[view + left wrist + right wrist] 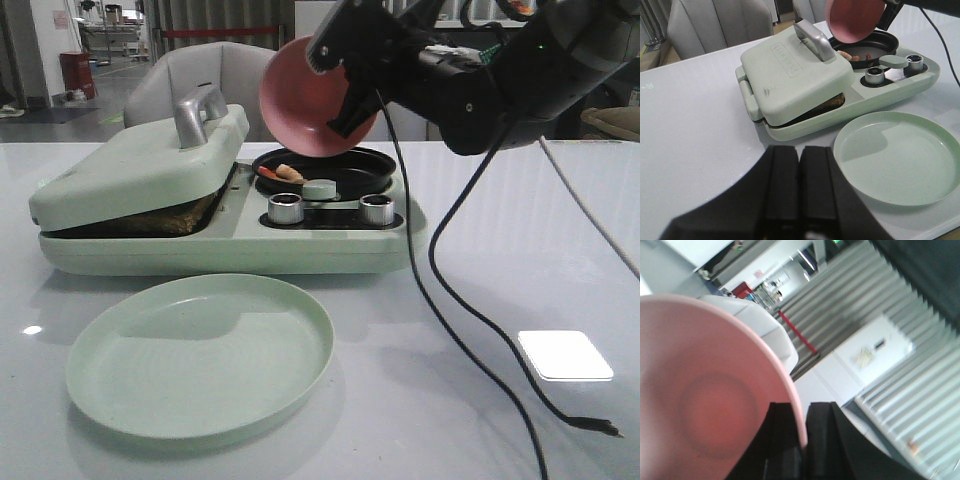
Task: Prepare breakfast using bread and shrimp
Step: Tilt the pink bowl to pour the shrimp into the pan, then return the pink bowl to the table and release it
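My right gripper [345, 90] is shut on the rim of a pink bowl [305, 100] and holds it tipped on its side above the black round pan [340, 175] of the pale green breakfast maker [230, 245]. The bowl's inside [705, 405] looks empty. The shrimp [284, 173], pale with an orange-red end, lies in the pan; it also shows in the left wrist view [860, 56]. The bread [150, 218] shows as a dark brown edge under the maker's slightly raised lid [140, 160]. My left gripper [798, 155] is shut and empty, above the table in front of the maker.
A pale green round plate [200, 355] lies on the white table in front of the maker. Two silver knobs [285, 209] stand on the maker's front. My right arm's black cable [450, 300] trails across the table's right side. A grey chair [200, 75] stands behind.
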`<state>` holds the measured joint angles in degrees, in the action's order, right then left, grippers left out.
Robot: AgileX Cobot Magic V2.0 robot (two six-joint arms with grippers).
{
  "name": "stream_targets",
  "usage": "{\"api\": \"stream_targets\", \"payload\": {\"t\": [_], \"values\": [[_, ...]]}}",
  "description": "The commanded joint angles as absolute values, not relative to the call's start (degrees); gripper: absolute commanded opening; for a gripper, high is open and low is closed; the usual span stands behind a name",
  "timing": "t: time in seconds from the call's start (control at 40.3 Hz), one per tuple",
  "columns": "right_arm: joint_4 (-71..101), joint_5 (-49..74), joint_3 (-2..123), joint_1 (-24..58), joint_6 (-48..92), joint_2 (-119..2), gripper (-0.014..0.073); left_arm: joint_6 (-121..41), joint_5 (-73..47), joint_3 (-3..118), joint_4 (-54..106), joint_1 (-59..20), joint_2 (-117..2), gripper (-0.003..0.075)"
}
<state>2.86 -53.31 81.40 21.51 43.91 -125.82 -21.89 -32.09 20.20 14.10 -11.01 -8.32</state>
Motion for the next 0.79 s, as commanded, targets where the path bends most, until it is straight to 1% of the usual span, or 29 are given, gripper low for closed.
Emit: {"api": "stream_targets", "payload": {"t": [0.0,0.198,0.446,0.645,0.769], "values": [[11.5,-56.2,83.5,21.2,31.7,-120.3,-0.0032,-21.5,-27.3,21.8,15.1,-11.4,-8.9,0.0032],[14.3,-43.2,83.5,20.6,19.7,-115.5,-0.0032,-21.5,-27.3,21.8,15.1,-11.4,-8.9,0.0032],[19.1,-23.0,83.5,18.3,16.5,-106.1,-0.0032,-21.5,-27.3,21.8,15.1,-11.4,-8.9,0.0032],[25.0,-4.7,83.5,12.5,15.9,-99.2,-0.0032,-21.5,-27.3,21.8,15.1,-11.4,-8.9,0.0032],[25.6,5.8,83.5,7.8,15.9,-96.8,-0.0032,-21.5,-27.3,21.8,15.1,-11.4,-8.9,0.0032]]}}
